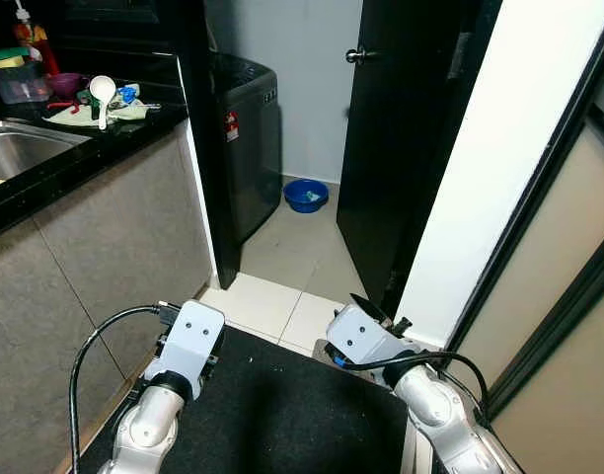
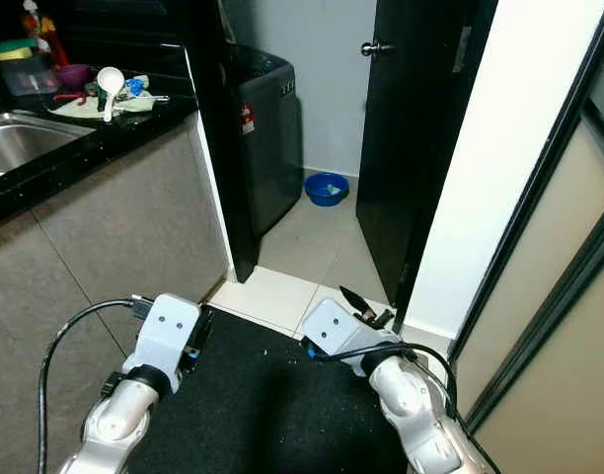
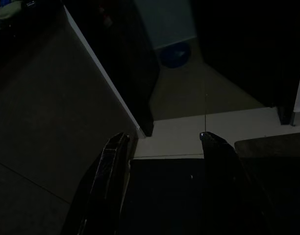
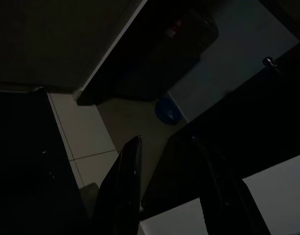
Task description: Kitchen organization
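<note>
Both arms low over a black floor mat [image 1: 282, 405], grippers apart and holding nothing.

Left of the left gripper [image 3: 162, 161] rises a smooth grey-tiled counter front under a glossy black worktop [image 1: 95, 148]; ahead, pale tiles, an open black door [image 1: 401, 148], a round blue bowl [image 1: 306, 195]. Right gripper [image 4: 169, 161] fingers spread beside the door's edge.

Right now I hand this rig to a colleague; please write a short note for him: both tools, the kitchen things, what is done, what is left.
Left tool: open, empty, low over the black mat.
Right tool: open, empty, low near the black door.
Kitchen things: white spoon, cloth and containers lie on the black counter beside the sink, far left. Blue bowl on the floor by the washing machine.
Done: nothing visible. Left: likely approach the counter and tidy.
</note>
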Motion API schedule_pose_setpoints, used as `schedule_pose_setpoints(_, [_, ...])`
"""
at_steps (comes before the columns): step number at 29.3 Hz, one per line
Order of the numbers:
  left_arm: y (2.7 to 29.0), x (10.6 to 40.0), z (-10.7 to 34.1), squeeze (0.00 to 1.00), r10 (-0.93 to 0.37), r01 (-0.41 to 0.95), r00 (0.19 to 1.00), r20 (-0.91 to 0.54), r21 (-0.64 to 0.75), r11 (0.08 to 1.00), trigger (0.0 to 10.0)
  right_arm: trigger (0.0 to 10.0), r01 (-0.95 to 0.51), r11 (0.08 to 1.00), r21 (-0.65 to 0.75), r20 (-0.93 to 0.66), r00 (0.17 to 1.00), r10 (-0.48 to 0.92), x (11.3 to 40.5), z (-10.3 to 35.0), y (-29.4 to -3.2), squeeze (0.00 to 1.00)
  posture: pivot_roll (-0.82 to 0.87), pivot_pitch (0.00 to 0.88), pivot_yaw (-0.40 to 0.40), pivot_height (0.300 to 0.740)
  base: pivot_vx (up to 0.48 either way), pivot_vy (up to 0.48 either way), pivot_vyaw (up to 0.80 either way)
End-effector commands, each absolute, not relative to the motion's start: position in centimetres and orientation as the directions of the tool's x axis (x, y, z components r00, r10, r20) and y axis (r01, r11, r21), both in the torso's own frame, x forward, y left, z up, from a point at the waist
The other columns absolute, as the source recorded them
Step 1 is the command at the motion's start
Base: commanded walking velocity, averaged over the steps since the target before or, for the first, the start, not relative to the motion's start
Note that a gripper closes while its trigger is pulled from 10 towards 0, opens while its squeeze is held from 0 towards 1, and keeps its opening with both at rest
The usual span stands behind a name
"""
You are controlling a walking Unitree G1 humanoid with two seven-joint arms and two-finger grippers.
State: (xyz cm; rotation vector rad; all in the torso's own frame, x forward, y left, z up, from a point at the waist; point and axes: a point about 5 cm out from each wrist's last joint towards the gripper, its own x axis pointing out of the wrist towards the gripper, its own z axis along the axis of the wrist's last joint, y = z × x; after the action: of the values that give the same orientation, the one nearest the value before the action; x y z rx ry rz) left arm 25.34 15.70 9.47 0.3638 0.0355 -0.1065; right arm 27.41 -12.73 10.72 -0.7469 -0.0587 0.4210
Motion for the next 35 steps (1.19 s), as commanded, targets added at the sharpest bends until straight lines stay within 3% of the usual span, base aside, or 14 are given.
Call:
schedule_pose_setpoints(1, [15.75, 25.24, 9.14, 0.0, -0.09, 0.11, 0.993, -0.071, 0.361, 0.926, 10.0, 10.0, -0.358, 0.651, -0.67, -0.103, 0.913, 0.396, 27.56, 10.64, -12.74, 0.0, -0.07, 0.0, -0.004, 0.74, 0.0, 0.0, 0.0])
schedule_pose_setpoints(35, [15.9, 25.29, 8.72, 0.0, -0.097, 0.123, 0.991, -0.088, 0.363, 0.923, 10.0, 10.0, -0.369, 0.656, -0.659, -0.11, 0.909, 0.401, 27.62, 10.27, -12.47, 0.0, -0.06, 0.0, 0.002, 0.74, 0.0, 0.0, 0.0])
